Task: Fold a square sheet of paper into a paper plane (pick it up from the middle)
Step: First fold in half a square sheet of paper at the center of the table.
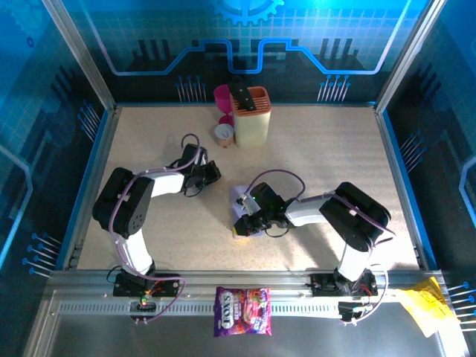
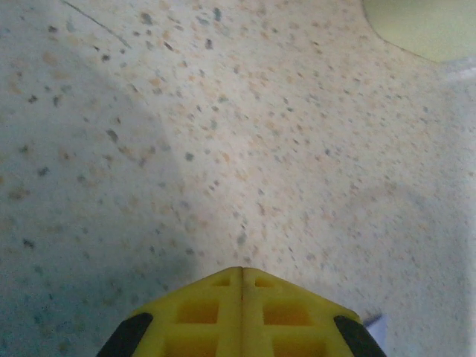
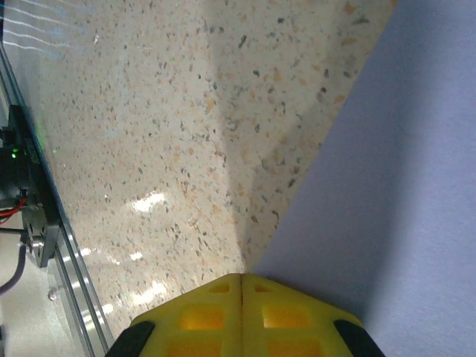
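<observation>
The square sheet of paper, pale lilac, lies near the table's middle, mostly hidden under my right gripper. In the right wrist view the paper covers the right side, its slanted edge running down to my right gripper. The yellow fingers are shut with their tips at that edge; whether paper is pinched between them I cannot tell. My left gripper sits up and to the left of the sheet. It is shut over bare speckled table, with a lilac corner at its lower right.
A cream knife block with an orange top, a magenta cup and a small tin stand at the back. A sweets bag and yellow crumpled paper lie on the front rail. Blue walls enclose the table.
</observation>
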Robot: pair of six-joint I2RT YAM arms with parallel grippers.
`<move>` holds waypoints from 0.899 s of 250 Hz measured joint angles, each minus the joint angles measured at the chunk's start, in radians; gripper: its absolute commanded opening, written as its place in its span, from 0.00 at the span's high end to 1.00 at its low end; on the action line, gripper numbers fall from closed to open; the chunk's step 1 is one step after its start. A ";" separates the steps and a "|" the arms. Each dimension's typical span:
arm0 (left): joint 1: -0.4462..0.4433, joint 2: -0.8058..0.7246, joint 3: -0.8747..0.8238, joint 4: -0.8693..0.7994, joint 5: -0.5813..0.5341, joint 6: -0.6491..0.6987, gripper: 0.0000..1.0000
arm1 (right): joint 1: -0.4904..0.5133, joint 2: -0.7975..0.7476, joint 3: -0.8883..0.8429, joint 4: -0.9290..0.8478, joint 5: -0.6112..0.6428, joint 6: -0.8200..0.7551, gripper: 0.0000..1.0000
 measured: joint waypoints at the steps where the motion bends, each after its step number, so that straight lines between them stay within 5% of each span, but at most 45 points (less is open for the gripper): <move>1: -0.001 -0.002 -0.002 0.000 0.000 0.000 1.00 | 0.000 0.000 0.001 -0.003 0.000 -0.001 1.00; 85: -0.109 -0.062 -0.048 0.008 0.071 0.026 1.00 | -0.006 -0.004 0.015 -0.053 -0.006 -0.021 1.00; 225: -0.126 0.047 -0.014 0.007 0.079 0.057 1.00 | -0.012 -0.002 0.032 -0.077 -0.021 -0.016 1.00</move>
